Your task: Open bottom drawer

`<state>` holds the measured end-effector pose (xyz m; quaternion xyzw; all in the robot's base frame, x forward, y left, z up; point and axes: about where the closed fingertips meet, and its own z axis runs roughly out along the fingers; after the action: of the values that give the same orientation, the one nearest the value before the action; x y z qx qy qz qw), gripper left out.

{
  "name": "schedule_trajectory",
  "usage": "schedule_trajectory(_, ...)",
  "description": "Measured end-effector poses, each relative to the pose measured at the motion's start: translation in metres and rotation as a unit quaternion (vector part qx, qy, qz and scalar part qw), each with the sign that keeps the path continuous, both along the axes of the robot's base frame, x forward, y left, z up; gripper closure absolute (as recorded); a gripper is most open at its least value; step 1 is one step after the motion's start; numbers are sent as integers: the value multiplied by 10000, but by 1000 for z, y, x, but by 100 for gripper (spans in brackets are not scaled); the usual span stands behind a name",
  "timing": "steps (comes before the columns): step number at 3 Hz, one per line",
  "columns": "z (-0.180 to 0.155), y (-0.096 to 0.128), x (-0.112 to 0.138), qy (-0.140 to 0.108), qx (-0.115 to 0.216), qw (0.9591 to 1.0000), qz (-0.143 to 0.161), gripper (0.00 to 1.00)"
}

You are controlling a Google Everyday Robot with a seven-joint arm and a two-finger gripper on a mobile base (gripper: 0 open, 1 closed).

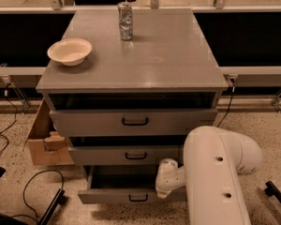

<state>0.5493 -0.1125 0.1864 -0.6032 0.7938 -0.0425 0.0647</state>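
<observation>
Three drawers are stacked below the front edge of the desk [178,64]; the bottom drawer [107,197], lowest, stands partly out. It is judged rigid and light-sliding, best taken at its black loop handle [138,198]. The end effector [167,181] is placed by its right end; whether anything is gripped cannot be told. Open floor [107,217] is left ahead.
</observation>
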Motion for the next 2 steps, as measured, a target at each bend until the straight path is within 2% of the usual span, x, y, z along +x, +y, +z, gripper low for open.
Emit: schedule_trajectory(2, 0, 0, -2, 16, -1, 10000, 3, 22)
